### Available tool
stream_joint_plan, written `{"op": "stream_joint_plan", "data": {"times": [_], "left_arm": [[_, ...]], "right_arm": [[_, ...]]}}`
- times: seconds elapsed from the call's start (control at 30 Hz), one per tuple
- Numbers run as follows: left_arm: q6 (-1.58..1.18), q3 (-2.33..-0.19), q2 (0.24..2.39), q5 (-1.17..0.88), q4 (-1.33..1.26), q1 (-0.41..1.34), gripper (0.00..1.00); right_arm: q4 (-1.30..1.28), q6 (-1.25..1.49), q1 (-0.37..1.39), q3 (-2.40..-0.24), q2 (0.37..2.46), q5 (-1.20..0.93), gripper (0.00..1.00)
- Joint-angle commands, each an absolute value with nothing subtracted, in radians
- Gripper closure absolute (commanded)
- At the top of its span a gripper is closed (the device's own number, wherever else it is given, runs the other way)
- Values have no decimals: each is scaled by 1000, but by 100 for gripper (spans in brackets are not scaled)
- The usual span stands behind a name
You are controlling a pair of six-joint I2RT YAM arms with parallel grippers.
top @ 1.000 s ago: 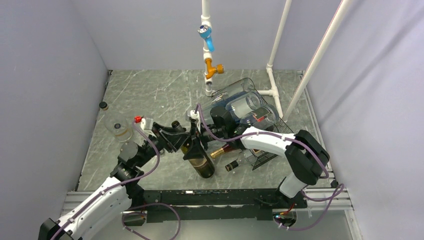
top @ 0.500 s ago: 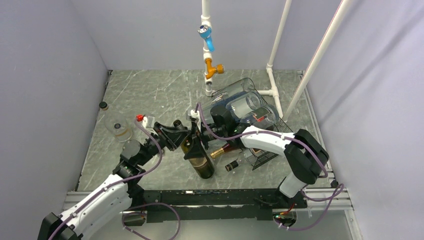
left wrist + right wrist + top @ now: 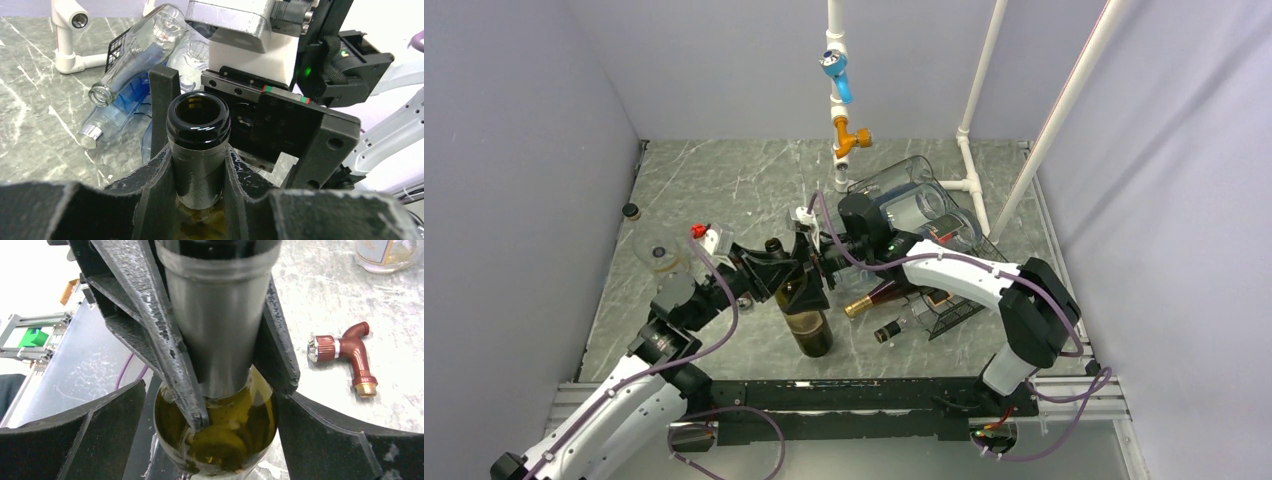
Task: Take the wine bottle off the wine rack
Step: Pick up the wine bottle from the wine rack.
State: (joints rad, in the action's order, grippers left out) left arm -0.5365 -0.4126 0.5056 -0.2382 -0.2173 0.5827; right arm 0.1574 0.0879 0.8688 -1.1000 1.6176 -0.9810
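Note:
The dark olive wine bottle is out of the black wire-mesh wine rack and stands nearly upright to the rack's left, with its base low over the table. My left gripper is shut on its neck; the wrist view shows both pads pressed on the neck below the open mouth. My right gripper faces it from the rack side. It is open, and its fingers straddle the bottle's shoulder with small gaps.
Clear bottles and a brown gold-capped bottle lie in the rack. A white pipe frame with blue and orange valves stands behind. A glass jar and a red-brown tap sit left of the bottle.
The bottle has moved left, away from the rack, and has tipped more upright in my left gripper. Both grippers have risen a little.

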Motion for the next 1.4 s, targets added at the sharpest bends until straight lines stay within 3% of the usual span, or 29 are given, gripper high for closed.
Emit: {"op": "stream_joint_plan", "data": {"times": [0.0, 0.67, 1.0, 1.37], "left_arm": [[-473, -543, 495, -245, -187, 587, 100], [-222, -813, 555, -77, 72, 587, 100], [-37, -892, 673, 117, -33, 555, 100], [67, -890, 822, 51, -282, 334, 100]], "right_arm": [[80, 29, 862, -1167, 1586, -1053, 0], [-583, -571, 795, -1387, 1485, -1071, 0], [-602, -609, 721, -1362, 1444, -1105, 0], [-618, -653, 689, -1343, 1431, -1089, 0]]}}
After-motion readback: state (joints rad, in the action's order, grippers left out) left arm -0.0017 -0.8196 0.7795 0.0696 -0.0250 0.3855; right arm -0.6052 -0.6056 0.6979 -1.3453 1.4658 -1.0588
